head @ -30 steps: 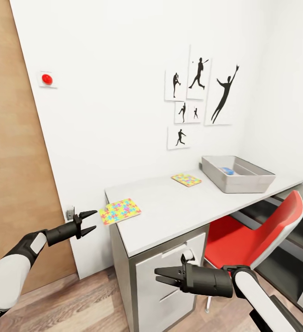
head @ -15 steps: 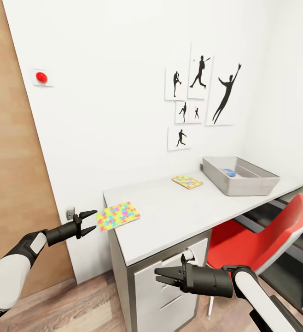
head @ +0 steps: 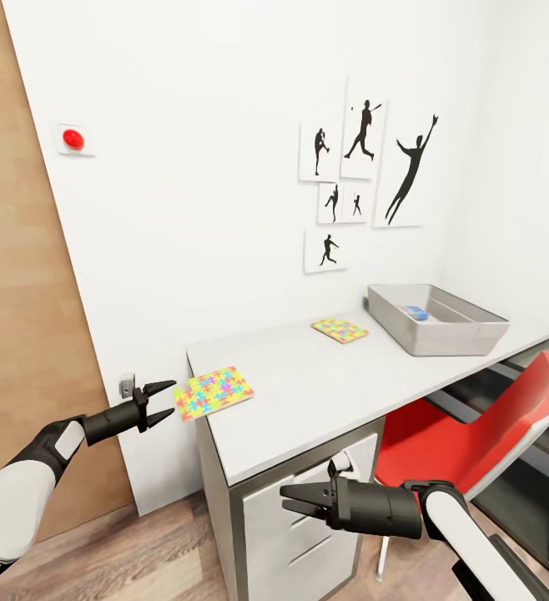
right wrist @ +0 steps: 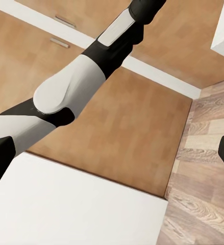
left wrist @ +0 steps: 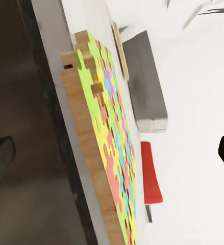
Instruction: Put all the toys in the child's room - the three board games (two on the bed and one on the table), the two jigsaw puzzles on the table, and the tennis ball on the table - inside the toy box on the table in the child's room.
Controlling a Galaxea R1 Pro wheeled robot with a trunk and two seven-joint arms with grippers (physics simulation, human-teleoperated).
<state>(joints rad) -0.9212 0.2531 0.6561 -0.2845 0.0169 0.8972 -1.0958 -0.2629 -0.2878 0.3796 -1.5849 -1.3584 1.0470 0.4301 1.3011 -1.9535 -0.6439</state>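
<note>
Here the left gripper is held with its fingers spread, empty, just beside the near jigsaw puzzle, which overhangs the corner of the table. A second puzzle lies farther along, near the toy box. The right gripper is seen parted and empty below the tabletop, before the drawers.

One jigsaw puzzle overhangs the desk's left edge, just ahead of the left tool, a second puzzle lies farther back near the wall, the toy box right of it, the chair tucked below.
</note>
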